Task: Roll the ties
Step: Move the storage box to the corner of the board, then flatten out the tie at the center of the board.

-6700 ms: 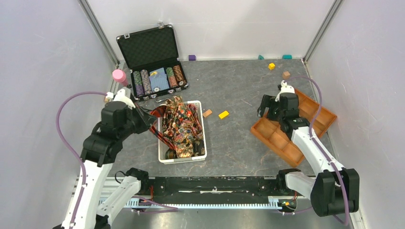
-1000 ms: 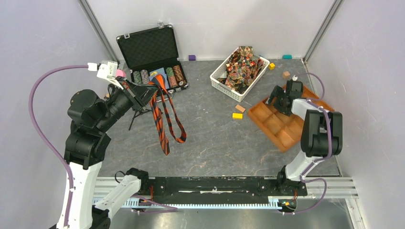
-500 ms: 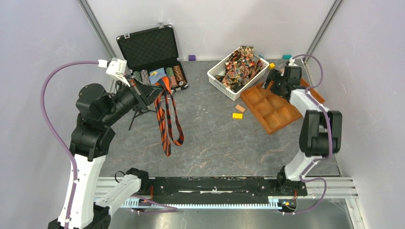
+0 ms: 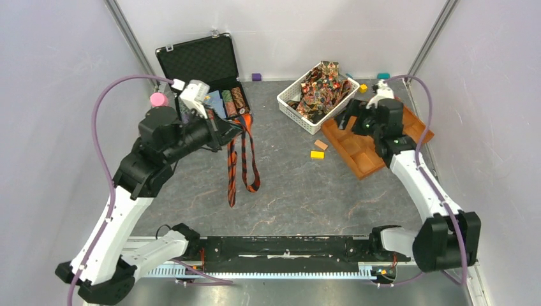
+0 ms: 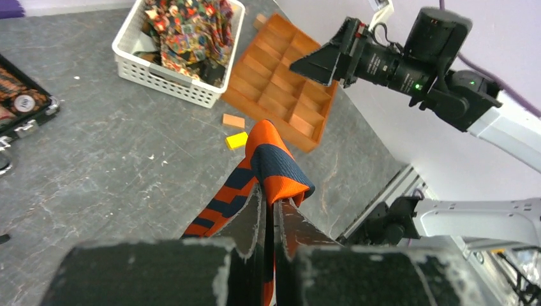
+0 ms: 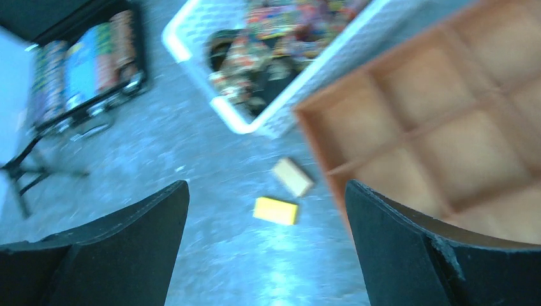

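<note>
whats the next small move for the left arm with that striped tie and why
Probably lower the left claw and lay the striped tie out on the table: it hangs doubled from the shut claw, above the surface, and rolling likely needs it lying flat.

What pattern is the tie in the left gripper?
The tie is orange with dark diagonal stripes; left wrist view shows it best.

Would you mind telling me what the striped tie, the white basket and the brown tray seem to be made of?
Striped tie: smooth woven fabric; it hangs limp and folds.
Basket: probably moulded plastic, white lattice walls.
Tray: seemingly wood, matte orange-brown with thin dividers, though plastic is possible.
</note>
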Robot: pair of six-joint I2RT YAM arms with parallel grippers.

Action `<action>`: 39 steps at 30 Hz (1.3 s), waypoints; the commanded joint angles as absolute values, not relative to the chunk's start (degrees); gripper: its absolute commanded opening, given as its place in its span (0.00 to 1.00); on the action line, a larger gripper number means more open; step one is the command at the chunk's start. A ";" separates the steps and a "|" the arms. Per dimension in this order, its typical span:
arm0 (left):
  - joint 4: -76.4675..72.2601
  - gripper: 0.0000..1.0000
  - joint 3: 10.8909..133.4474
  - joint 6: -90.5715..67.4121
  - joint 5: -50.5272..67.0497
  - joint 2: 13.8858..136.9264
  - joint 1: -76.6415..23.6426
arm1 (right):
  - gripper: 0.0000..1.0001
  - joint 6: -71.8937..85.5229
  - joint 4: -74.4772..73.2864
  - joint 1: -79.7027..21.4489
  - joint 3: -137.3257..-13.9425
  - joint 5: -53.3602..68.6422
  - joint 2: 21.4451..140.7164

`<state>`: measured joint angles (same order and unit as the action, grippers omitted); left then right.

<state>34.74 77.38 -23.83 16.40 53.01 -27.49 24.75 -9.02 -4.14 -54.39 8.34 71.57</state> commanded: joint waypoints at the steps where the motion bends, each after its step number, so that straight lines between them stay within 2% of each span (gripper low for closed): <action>1: 34.41 0.02 79.63 -19.62 4.08 54.67 -36.10 | 0.98 23.94 -5.01 -13.33 -51.46 11.36 63.95; 10: 34.45 0.02 82.19 -17.86 -3.86 55.18 -39.70 | 0.98 26.20 8.03 -31.00 -39.79 8.40 54.74; 15: 34.45 0.02 83.89 -17.67 -4.40 56.64 -40.00 | 0.98 28.21 13.08 -40.57 -32.80 1.69 53.92; 20: 34.54 0.02 84.89 -17.47 -5.18 56.95 -40.17 | 0.98 31.24 25.04 -49.63 -23.73 -7.48 54.30; 23: 34.89 0.02 85.47 -17.40 -5.90 56.93 -40.18 | 0.98 32.13 31.27 -52.92 -21.26 -11.36 57.27; 32: 35.33 0.02 86.15 -17.83 -6.07 56.69 -40.26 | 0.98 34.39 47.93 -59.04 -20.47 -11.94 73.19; 39: 35.38 0.02 86.16 -18.59 -5.20 56.25 -40.28 | 0.97 33.27 55.63 -60.03 -22.07 -12.81 81.70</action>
